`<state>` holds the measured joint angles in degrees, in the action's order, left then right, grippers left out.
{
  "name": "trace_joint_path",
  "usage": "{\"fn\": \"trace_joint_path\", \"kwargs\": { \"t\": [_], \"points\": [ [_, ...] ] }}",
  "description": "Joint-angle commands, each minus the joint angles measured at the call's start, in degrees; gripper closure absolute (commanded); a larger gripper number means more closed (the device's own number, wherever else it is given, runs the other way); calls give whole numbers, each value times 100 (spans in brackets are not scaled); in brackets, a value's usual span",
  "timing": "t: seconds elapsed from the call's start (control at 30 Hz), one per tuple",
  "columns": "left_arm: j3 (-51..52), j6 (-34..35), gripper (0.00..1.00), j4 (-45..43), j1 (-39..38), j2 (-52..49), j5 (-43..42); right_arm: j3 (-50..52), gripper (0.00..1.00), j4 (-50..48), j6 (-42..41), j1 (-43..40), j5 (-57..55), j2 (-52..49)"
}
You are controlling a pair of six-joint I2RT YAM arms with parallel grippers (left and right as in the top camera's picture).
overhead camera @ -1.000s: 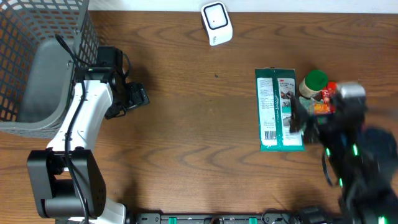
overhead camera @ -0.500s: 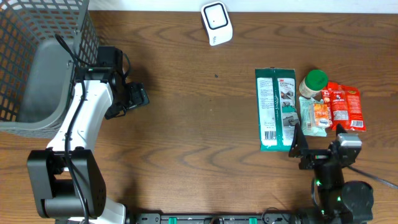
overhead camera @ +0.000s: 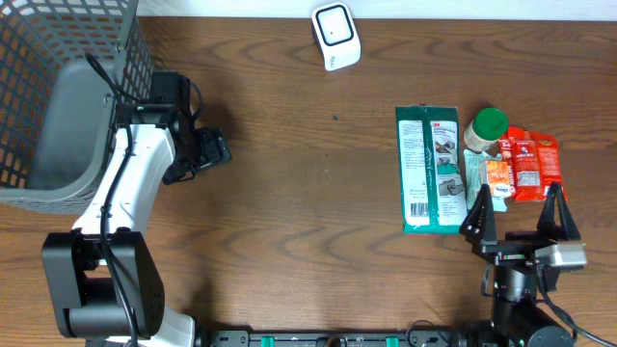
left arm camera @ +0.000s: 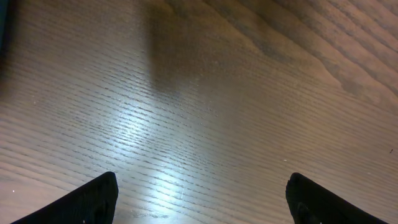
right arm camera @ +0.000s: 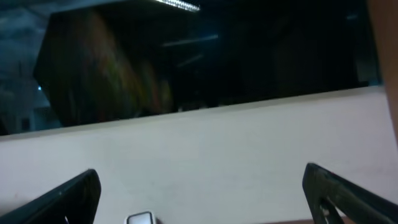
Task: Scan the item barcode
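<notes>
The items lie in a group at the right: a green flat package (overhead camera: 431, 169) with a barcode on its near end, a green-lidded bottle (overhead camera: 487, 128), a red packet (overhead camera: 533, 164) and a small orange-and-white packet (overhead camera: 492, 179). The white scanner (overhead camera: 335, 37) stands at the far edge; its top also shows in the right wrist view (right arm camera: 140, 218). My right gripper (overhead camera: 518, 214) is open and empty just in front of the items, tilted up toward the back wall (right arm camera: 199, 200). My left gripper (overhead camera: 214, 149) hangs open over bare wood (left arm camera: 200, 202), far from the items.
A grey plastic basket (overhead camera: 39, 58) fills the far left corner, right beside the left arm. Wooden tabletop (overhead camera: 308, 222) lies between the two arms.
The right arm has pulled back from over the items toward the front edge and tipped its gripper upward. The left arm has not moved.
</notes>
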<state>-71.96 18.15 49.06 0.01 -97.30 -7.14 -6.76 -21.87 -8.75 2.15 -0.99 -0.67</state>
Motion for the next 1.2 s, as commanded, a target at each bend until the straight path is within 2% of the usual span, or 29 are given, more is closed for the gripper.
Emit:
{"fn": "trace_joint_path", "kwargs": {
  "t": [0.0,0.13,0.3,0.43,0.63,1.17],
  "points": [
    [13,11,13,15,46,-44,74,317,1,-166,-63,-81,48,35],
    [13,11,13,15,46,-44,74,651,1,-164,-63,-83,48,37],
    [13,11,13,15,46,-44,74,647,1,573,-57,-83,46,37],
    [13,11,13,15,46,-44,74,647,1,1515,17,-83,48,37],
    [13,11,13,15,46,-44,74,647,1,2457,553,-83,153,37],
    [13,11,13,15,46,-44,74,647,1,2605,669,-83,151,37]
  ]
}}
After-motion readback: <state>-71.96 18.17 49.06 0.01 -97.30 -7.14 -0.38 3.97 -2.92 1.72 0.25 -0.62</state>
